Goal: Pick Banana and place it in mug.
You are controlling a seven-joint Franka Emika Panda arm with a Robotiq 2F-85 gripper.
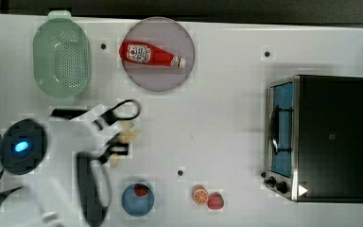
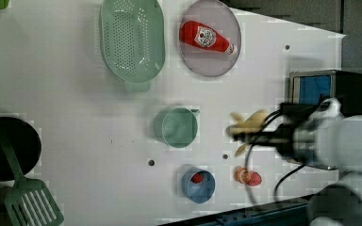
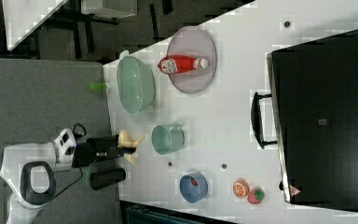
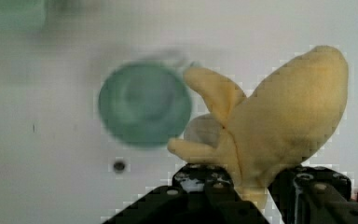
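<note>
Above the white table, clear of the surface: black two-finger gripper, jaws partly closed, clamped on a pale yellow plush peeled banana. Banana base pinched between the fingers and hidden there; peel flaps splay outward. Blurred in the top view, tip just poking past the arm's white housing.

Small round muted-green mug upright on the table, at 9 o'clock from the banana in the left view, near but apart. Smeared in the wrist view; handle barely readable. Covered by the arm in the top view.

Red ketchup bottle lying flat on a round grey-lilac plate, white label with dark print, wording not legible. Pale green perforated colander at 9 o'clock from the plate in the top view.

Blue round bowl with a red strawberry piece inside, contents partly hidden by the rim. Orange slice touching a second red strawberry at 3 o'clock from the bowl.

Black toaster oven, small white triangle mark at its lower corner, dials too small to read. Green slotted spatula and dark round pan cut off at the left view's edge.
</note>
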